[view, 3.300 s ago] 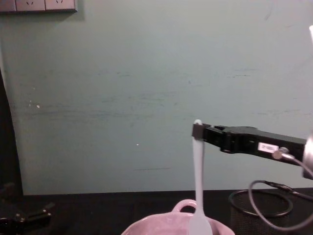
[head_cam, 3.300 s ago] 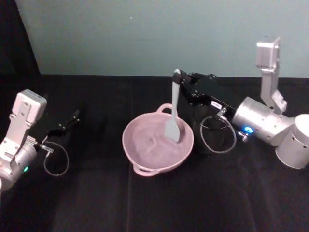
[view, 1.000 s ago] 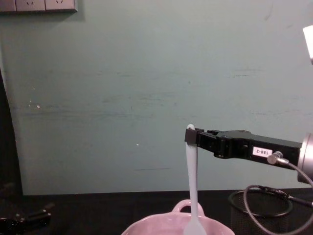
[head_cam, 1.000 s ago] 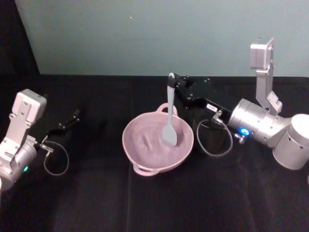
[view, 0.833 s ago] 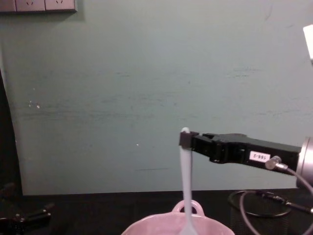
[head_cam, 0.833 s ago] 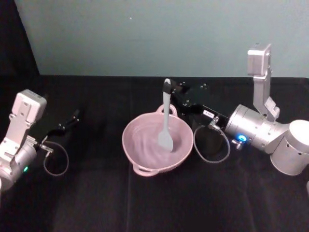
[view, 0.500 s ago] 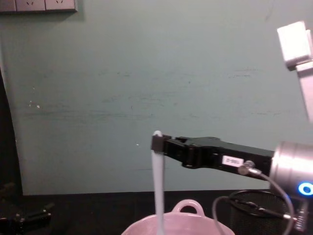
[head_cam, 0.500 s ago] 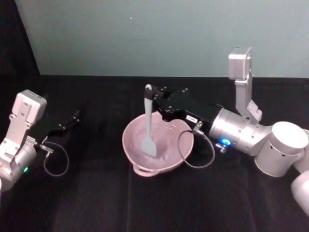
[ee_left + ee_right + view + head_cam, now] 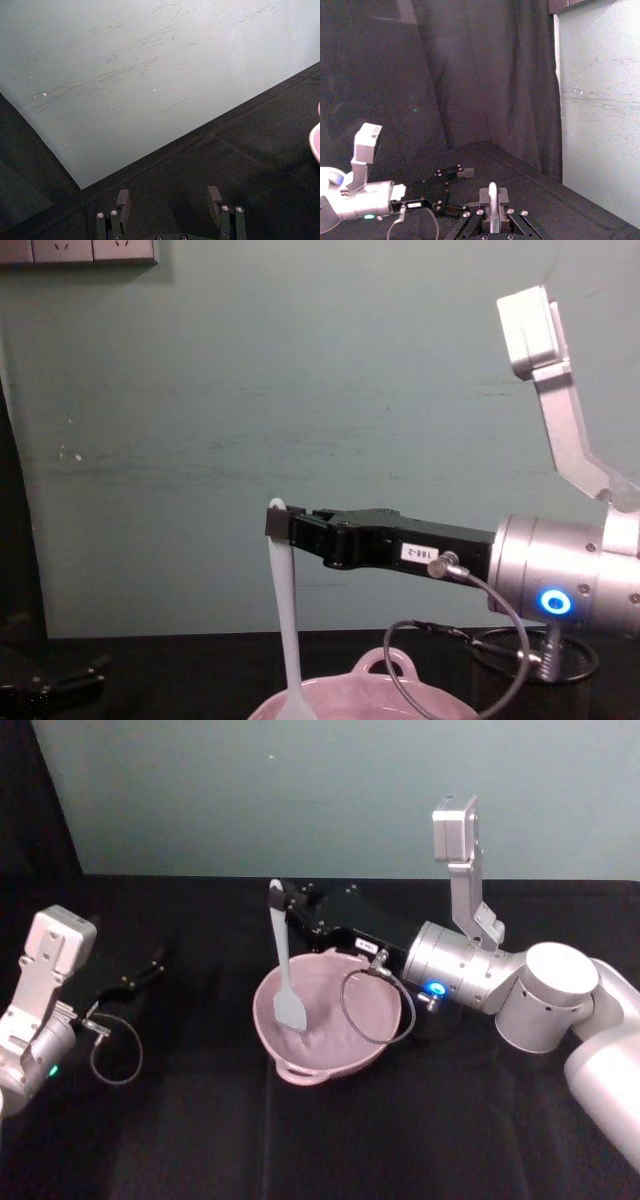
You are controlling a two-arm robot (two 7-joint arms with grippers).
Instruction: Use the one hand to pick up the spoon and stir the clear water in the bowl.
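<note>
Mid-stir: the right gripper [image 9: 279, 898], fingers clamped on the spoon [image 9: 283, 955], dips its blade in the bowl [image 9: 320, 1055], a circling sweep due next; left gripper [image 9: 168, 200] parked open on the left.

The bowl [image 9: 322, 1042] is coloured pale pink, the spoon [image 9: 284, 960] plain white (greyish in shade); the right gripper [image 9: 285, 900] is finished black, its wrist [image 9: 462, 975] silver, ringed in blue.

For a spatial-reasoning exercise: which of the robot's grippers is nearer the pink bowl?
Right. The right gripper holds the spoon upright over the bowl; the left gripper sits far off to the bowl's left.
</note>
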